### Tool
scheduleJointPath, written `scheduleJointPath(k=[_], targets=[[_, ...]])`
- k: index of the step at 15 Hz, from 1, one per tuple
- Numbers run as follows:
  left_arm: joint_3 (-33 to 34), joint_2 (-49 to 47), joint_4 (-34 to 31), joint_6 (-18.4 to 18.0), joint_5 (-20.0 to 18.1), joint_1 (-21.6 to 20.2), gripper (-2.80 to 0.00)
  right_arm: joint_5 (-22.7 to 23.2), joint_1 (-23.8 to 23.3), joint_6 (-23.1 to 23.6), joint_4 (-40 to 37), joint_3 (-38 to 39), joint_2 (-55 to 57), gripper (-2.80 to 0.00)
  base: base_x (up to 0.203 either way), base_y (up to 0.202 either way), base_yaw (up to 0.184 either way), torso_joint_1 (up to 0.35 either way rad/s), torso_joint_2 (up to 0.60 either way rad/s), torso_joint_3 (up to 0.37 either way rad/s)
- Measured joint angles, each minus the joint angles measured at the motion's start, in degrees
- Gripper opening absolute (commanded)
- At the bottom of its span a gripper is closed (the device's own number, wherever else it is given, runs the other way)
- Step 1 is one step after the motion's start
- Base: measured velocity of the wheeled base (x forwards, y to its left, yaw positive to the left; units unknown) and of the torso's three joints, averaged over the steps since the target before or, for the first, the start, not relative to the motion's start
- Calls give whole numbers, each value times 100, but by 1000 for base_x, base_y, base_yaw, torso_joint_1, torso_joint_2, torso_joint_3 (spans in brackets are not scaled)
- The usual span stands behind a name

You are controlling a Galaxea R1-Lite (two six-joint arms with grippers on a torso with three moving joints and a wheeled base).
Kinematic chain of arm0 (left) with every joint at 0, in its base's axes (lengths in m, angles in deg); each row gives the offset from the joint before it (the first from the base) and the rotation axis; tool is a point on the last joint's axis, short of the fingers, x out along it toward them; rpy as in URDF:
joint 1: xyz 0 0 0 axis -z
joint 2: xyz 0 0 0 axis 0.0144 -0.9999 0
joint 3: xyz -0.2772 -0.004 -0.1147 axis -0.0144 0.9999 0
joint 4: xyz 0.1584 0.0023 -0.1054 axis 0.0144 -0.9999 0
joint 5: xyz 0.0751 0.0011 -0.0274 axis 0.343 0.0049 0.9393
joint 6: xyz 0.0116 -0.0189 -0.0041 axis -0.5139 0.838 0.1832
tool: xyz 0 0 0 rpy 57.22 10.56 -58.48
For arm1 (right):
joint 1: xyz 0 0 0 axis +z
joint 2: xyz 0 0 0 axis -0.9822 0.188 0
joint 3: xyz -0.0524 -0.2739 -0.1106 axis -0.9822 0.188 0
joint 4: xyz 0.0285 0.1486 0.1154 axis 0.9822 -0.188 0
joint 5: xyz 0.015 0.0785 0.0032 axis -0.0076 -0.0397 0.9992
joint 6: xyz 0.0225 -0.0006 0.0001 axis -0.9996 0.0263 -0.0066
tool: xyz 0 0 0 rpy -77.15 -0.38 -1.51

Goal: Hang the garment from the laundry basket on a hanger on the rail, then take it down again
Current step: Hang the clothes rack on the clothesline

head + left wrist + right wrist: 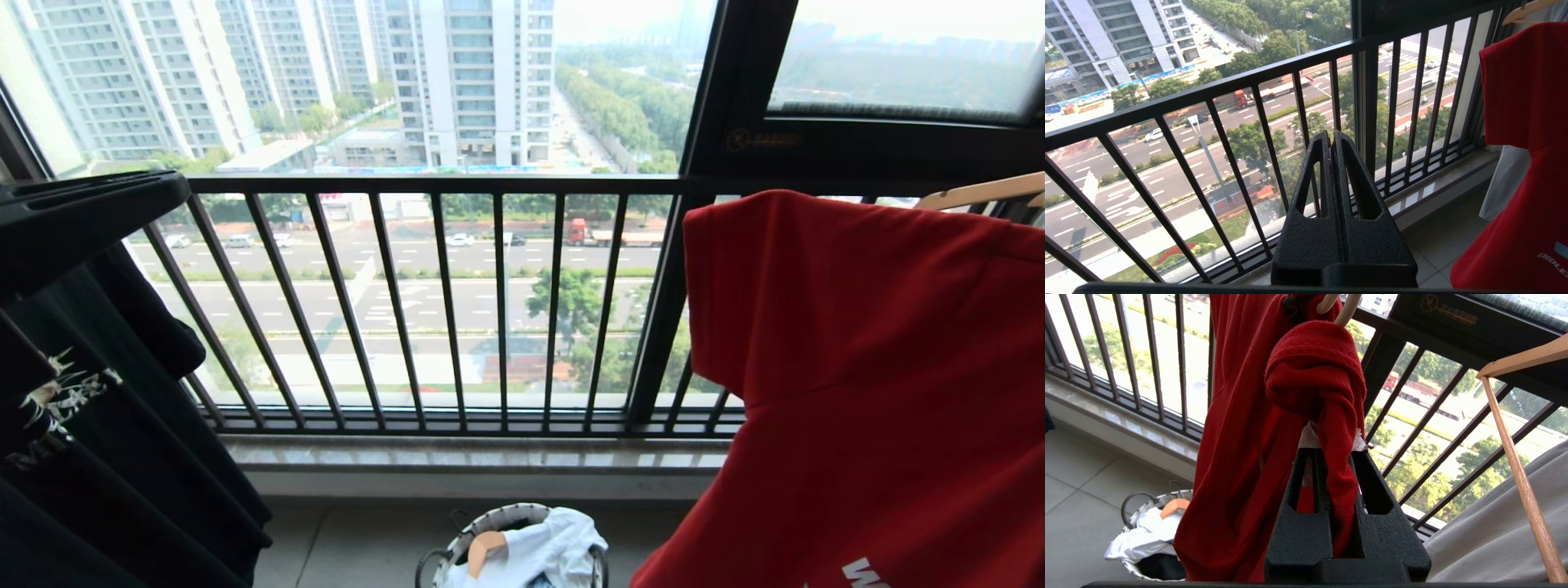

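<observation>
The garment [882, 367], a bright red T-shirt, hangs at the right of the head view, in front of the balustrade. My right gripper [1331, 455] is shut on a bunched fold of its red cloth [1314, 375]. Two cream-white ends of the hanger [1348, 312] stick up out of that bunch. Low in the middle, on the floor, stands the white woven laundry basket [457, 547]; the right wrist view shows it too [1133, 498]. My left gripper [1331, 136] is shut and empty, held up before the railing at the left [180, 192]. The rail is out of view.
The black balustrade [441, 184] and stone sill span the front. A black T-shirt [98, 457] hangs at far left. A white shirt [555, 539] lies in the basket. A wooden hanger [980, 192] with pale grey cloth [1494, 531] hangs right of the garment.
</observation>
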Motion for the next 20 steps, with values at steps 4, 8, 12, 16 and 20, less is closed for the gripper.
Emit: scheduleJointPath(k=[4,8,12,16,20], targets=[[-22,24,4,10,-3,0,-280,-24,0,-1,6,-27,89,-280,0,0,0,0,0,0],[-28,55,-7,13,0,-4,-280,-20,0,-1,20,-39,122,-280,0,0,0,0,0,0],[-35,57,-3,20,7,-6,-280,-26,0,0,19,-91,137,-280,0,0,0,0,0,0],[-66,52,-7,13,14,-6,-280,-26,-9,19,4,-229,286,-280,0,0,0,0,0,0],[-80,49,-7,13,14,-6,-280,-26,-11,33,11,-526,587,-280,0,0,0,0,0,0]])
